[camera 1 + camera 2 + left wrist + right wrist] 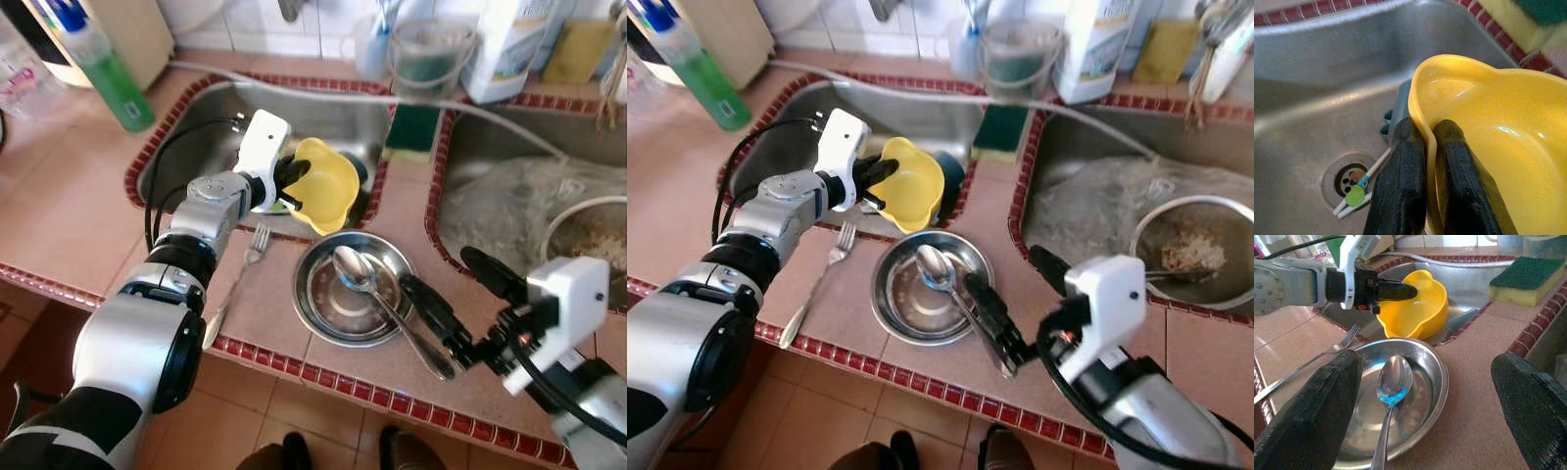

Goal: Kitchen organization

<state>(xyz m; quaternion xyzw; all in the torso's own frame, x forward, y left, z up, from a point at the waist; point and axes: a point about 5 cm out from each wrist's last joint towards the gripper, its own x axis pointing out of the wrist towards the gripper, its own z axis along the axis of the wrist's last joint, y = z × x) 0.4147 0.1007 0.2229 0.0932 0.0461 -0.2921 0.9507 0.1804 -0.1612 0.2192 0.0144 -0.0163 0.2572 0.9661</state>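
Bowl (328,186) was clamped by its rim in the left gripper (1422,161) over the sink (186,137), probably for moving; the right gripper (460,304) was held apart near the plate (318,313).

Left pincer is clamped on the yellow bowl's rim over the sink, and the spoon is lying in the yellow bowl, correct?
Not quite. The left pincer does clamp the yellow bowl over the sink, but the spoon lies in the steel dish on the counter, as the left eye view shows.

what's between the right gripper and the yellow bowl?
The steel plate with a spoon lying in it, on the counter. The right wrist view shows it best: right gripper open, the plate ahead, then the yellow bowl held by the left gripper.
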